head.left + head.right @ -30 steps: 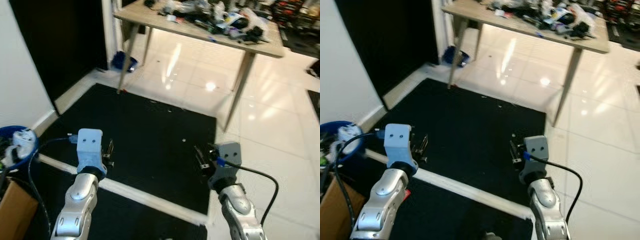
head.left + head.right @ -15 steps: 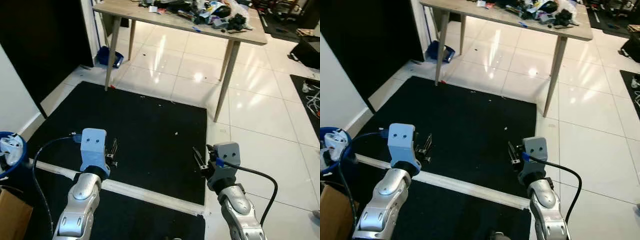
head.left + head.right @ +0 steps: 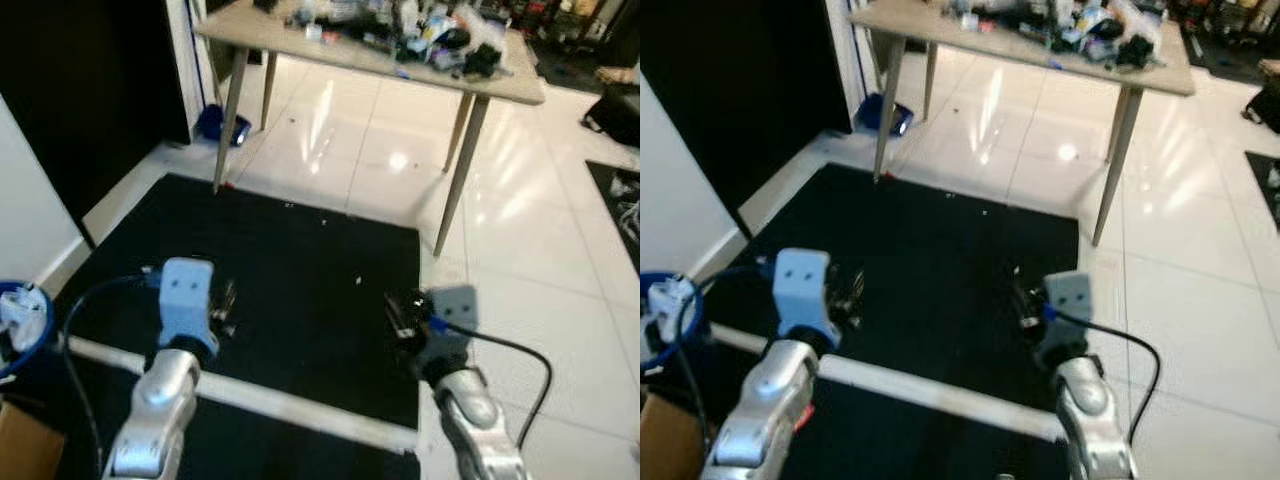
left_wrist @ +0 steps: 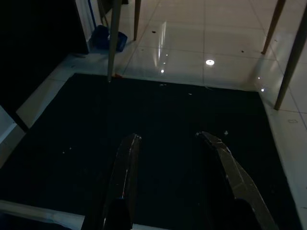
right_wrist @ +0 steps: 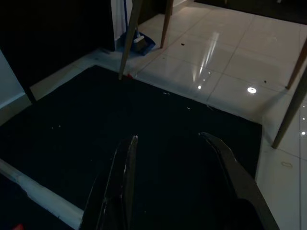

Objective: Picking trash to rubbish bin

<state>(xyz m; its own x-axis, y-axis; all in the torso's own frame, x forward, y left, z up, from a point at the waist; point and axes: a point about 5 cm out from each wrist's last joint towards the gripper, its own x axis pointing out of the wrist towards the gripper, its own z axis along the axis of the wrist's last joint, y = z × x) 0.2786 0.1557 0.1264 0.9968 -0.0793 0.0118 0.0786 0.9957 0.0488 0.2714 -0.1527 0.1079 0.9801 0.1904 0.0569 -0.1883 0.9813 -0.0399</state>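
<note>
Both grippers, left point(image 4: 175, 158) and right point(image 5: 172, 160), hang over the black mat point(image 3: 290, 260) with fingers spread wide, nothing held. One blue bin point(image 3: 18, 320) sits far off the robot's left side with white trash in it. One tabletop point(image 3: 380, 60) ahead, well apart, piled with clutter.

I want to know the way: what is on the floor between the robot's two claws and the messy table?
In the left eye view, black mat, then shiny white tiles, lie between both open end effectors and the table.
</note>
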